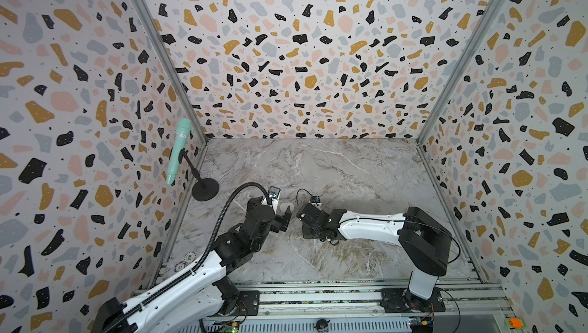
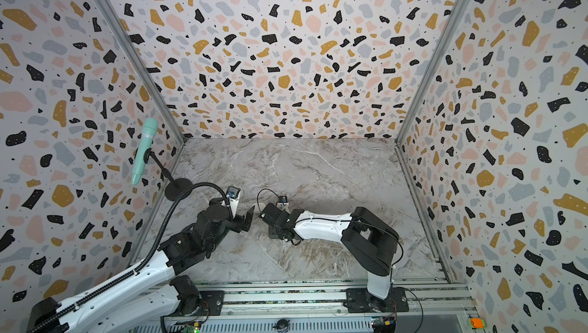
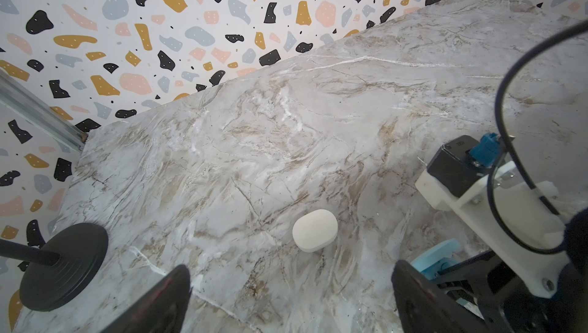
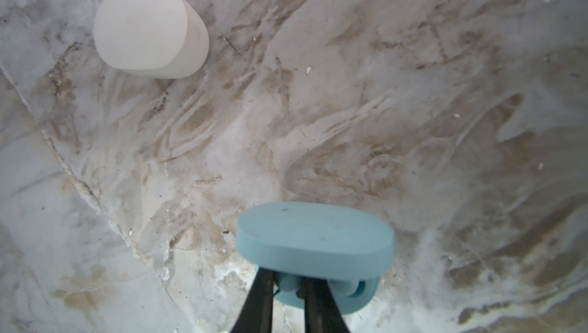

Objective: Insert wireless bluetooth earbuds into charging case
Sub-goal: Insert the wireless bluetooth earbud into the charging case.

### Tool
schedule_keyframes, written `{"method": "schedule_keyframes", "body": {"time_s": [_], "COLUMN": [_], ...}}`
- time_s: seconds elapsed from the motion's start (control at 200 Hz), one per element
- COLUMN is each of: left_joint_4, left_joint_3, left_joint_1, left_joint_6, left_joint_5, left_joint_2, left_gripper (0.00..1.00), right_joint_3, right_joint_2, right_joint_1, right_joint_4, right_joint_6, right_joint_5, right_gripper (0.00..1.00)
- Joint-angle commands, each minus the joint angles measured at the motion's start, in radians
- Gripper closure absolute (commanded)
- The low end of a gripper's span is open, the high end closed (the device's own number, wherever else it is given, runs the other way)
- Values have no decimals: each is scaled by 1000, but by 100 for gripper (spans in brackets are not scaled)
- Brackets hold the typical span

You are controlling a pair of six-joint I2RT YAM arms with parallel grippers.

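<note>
While the left pincer (image 3: 291,279) gapes, the right pincer (image 4: 287,276) pinches a blue earbud (image 4: 289,286).

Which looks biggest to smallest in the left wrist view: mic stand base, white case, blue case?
1. mic stand base, clearly largest.
2. white case.
3. blue case, rank unsure: only a sliver shows, the rest is hidden.

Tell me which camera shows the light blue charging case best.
Right wrist view: the light blue case shows large, lid open, the right pincer holding a light blue earbud inside. The left wrist view catches only a sliver; both top views hide it under the right arm.
</note>
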Motion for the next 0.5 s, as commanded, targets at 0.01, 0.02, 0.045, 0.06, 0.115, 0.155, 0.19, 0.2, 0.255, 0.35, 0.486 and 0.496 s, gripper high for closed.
{"method": "schedule_keyframes", "body": {"time_s": [0.01, 0.02, 0.045, 0.06, 0.115, 0.155, 0.19, 0.2, 0.255, 0.35, 0.486, 0.496], "left_joint_4": [13, 13, 14, 13, 14, 13, 14, 13, 12, 12, 13, 13], "left_joint_3": [32, 32, 32, 32, 34, 34, 34, 33, 35, 35, 32, 32], "left_joint_1": [0, 0, 0, 1, 1, 1, 1, 0, 0, 0, 1, 1], "left_joint_6": [-8, -8, -8, -8, -7, -8, -8, -8, -8, -8, -8, -8], "left_joint_5": [-2, -1, -1, -1, -2, -2, 0, 0, -1, -1, -3, -3], "left_joint_2": [2, 2, 4, 4, 6, 8, 8, 9, 10, 10, 5, 6], "left_gripper": [0, 0, 0, 0, 0, 0, 0, 0, 0, 0, 0, 0], "right_joint_3": [26, 26, 26, 25, 26, 26, 26, 26, 26, 25, 28, 29], "right_joint_2": [6, 7, 6, 6, 6, 7, 9, 8, 9, 7, 6, 6], "right_joint_1": [3, 4, 4, 4, 3, 2, 2, 2, 2, 2, 2, 2], "right_joint_4": [-27, -27, -26, -27, -26, -26, -27, -28, -28, -29, -31, -31], "right_joint_6": [3, 3, 3, 3, 2, 3, 3, 3, 5, 6, 7, 8], "right_joint_5": [8, 8, 10, 10, 10, 10, 7, 7, 5, 4, 7, 6], "right_gripper": [83, 83, 83, 83, 83, 82, 82, 82, 82, 82, 80, 80]}}
